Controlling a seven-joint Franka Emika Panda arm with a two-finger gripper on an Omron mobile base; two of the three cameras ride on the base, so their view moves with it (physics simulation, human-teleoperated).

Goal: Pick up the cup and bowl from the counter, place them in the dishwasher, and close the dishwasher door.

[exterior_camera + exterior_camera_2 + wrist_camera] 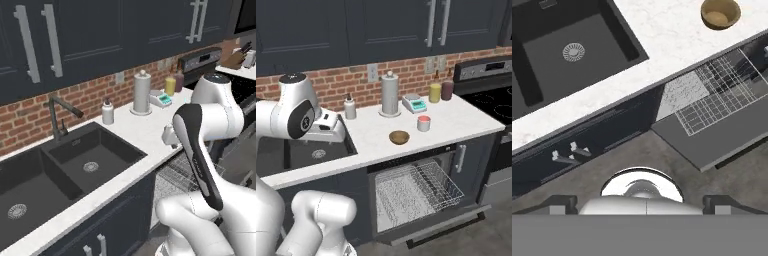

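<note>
The end effector (640,200), its two small dark fingertips spread wide apart and gripping nothing, hangs high in front of the long white, faintly marbled desk (466,120) and looks straight down at the floor. In the right base view, the black double sink (311,150) lies behind the white hand, at the far left of the desk. To the hand's right by the brick wall stands a small white soap dispenser (349,107), then a tall grey paper-towel roll on its holder (389,95), then a small white and teal kitchen scale (414,103). The small shallow round bowl of brown wood (399,136) rests upright on the desk, to the right of the end effector and near the front edge; in the hand view it appears at the top right (720,13). Just beyond the bowl, further right and slightly closer to the wall, sits the short white cylinder cup with a red-pink top (424,122), apart from the bowl. A yellow jar (434,92) and a dark red jar (447,90) stand side by side at the wall. Below the bowl and cup, the under-counter dishwasher (456,220) has its door folded down and its grey wire-grid rack (418,187) pulled out, well below and right of the end effector. A black cooktop (496,102) closes the desk's far right.
</note>
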